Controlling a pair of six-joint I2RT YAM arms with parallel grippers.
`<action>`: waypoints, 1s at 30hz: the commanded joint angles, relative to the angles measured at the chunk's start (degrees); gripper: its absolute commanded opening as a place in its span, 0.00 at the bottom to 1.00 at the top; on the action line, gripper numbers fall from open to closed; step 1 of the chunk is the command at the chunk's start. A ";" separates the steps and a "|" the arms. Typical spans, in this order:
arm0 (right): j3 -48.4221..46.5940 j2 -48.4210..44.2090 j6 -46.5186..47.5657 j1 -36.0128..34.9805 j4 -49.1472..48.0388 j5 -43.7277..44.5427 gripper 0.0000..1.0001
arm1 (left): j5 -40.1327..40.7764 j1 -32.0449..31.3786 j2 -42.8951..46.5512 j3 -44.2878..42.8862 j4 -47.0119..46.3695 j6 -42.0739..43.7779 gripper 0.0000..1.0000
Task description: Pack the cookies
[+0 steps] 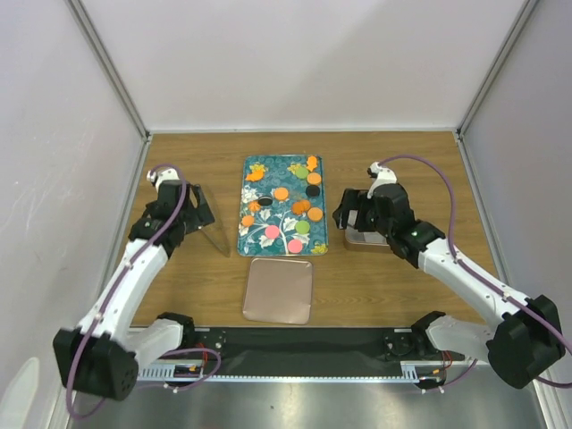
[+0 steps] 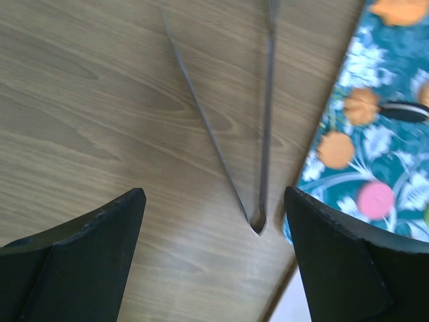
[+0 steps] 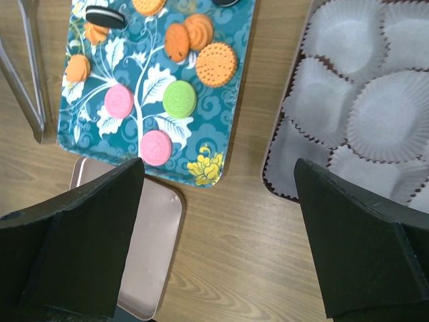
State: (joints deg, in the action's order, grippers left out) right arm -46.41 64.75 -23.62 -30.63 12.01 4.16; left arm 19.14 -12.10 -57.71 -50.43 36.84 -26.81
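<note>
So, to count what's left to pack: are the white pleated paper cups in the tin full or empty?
Empty: every white paper cup in view shows bare paper; the round cookies sit on the teal tray.

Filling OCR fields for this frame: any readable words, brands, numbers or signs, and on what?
No readable text in any view.
cookies: embossed surface pattern only, too fine to read as letters.
teal tray: printed flowers and leaves, no lettering.
tin lid: plain, no marks visible.
paper cups: plain white.
tongs: bare metal, blurred, no stamp visible.
</note>
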 commanded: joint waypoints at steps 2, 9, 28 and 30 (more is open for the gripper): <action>-2.28 1.25 0.24 0.22 -1.82 -3.46 1.00 | -2.79 5.85 -9.93 -2.83 -5.81 -2.54 0.89; -2.10 1.43 -0.46 0.31 -2.52 -5.57 1.00 | -4.72 10.95 -25.48 -6.07 -12.93 -5.89 0.77; -1.14 -0.68 0.06 0.31 0.03 -6.36 1.00 | -2.00 13.59 -43.88 -13.55 -13.02 -8.70 0.59; -1.05 -0.77 0.15 0.31 0.29 -6.54 0.99 | -1.65 13.85 -44.41 -13.11 -13.11 -8.96 0.57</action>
State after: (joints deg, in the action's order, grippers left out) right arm -46.41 65.34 -23.90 -30.50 12.25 -1.78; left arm 15.75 1.26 -101.10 -62.06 24.47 -34.06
